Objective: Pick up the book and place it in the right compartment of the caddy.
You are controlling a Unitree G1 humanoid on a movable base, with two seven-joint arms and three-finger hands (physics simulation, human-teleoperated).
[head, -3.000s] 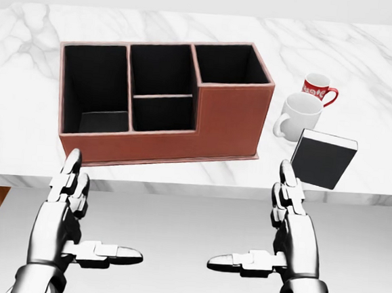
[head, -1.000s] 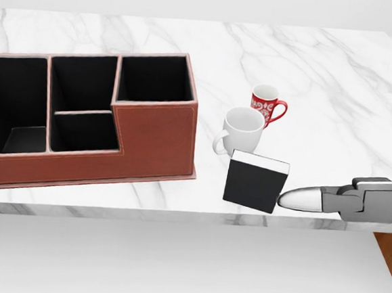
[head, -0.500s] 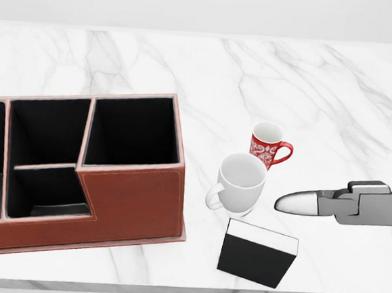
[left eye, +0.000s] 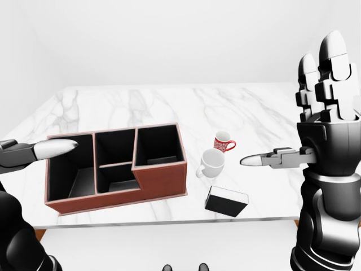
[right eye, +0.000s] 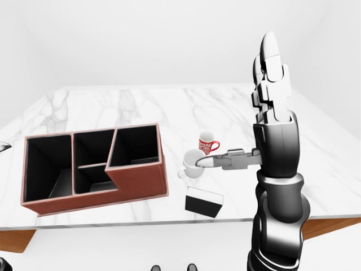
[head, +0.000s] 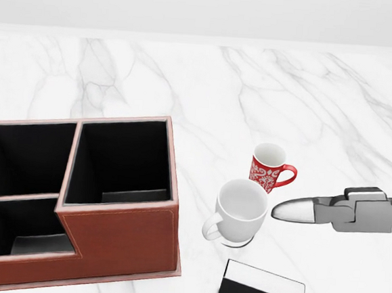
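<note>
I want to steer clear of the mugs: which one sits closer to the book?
The plain white mug, just above the book in the head view. The red patterned mug stands farther up the marble table.

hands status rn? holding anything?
Left hand: only one extended finger shows, over the caddy; whether it is open or shut cannot be told.
Right hand: open, empty, raised to the right of the book.
</note>
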